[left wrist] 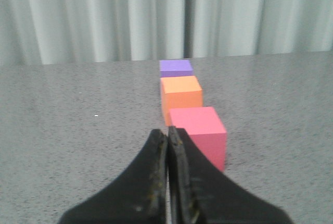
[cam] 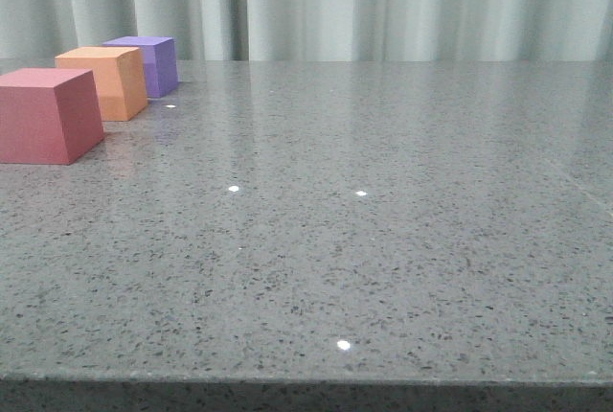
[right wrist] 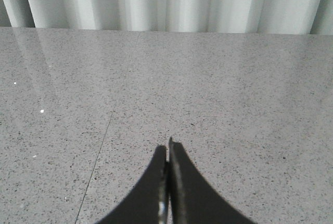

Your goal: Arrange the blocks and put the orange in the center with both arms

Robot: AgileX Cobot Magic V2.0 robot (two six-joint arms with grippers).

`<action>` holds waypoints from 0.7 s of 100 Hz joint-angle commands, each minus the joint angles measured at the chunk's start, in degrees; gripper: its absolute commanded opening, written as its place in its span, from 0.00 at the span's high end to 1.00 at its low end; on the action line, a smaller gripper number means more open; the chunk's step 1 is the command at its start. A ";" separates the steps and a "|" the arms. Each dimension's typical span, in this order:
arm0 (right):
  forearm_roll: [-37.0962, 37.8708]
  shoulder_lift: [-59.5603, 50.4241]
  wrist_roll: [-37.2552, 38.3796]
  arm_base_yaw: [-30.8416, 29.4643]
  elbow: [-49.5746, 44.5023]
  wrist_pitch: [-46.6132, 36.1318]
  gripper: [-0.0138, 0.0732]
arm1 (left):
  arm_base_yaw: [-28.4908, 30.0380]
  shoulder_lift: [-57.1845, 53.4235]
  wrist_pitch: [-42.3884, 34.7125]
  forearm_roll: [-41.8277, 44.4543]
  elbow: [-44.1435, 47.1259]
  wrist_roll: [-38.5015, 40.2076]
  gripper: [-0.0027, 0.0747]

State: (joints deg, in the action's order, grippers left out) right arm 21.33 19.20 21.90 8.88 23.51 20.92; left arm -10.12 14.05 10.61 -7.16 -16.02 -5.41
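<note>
Three cubes stand in a row on the grey speckled table at the far left of the front view: a red-pink block [cam: 46, 113] nearest, the orange block [cam: 105, 80] in the middle, a purple block [cam: 150, 62] farthest. The left wrist view shows the same row: red-pink [left wrist: 200, 133], orange [left wrist: 180, 97], purple [left wrist: 176, 68]. My left gripper [left wrist: 167, 132] is shut and empty, its tips well above the table. In the right wrist view my right gripper [right wrist: 168, 148] is shut and empty over bare table. Neither arm shows in the front view.
Pale pleated curtains [cam: 383, 0] hang behind the table's back edge. The table's front edge [cam: 306, 378] runs along the bottom of the front view. A thin seam [right wrist: 96, 164] crosses the tabletop beside the right gripper.
</note>
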 commanded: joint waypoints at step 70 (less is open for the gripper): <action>0.55 0.70 -0.08 -0.34 1.47 -4.06 0.92 | 9.27 -16.38 -10.61 6.85 18.57 8.07 0.99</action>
State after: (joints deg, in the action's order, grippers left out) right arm 21.33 19.20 21.90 8.88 23.51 20.92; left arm -0.98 -0.26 4.86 0.00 0.19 1.96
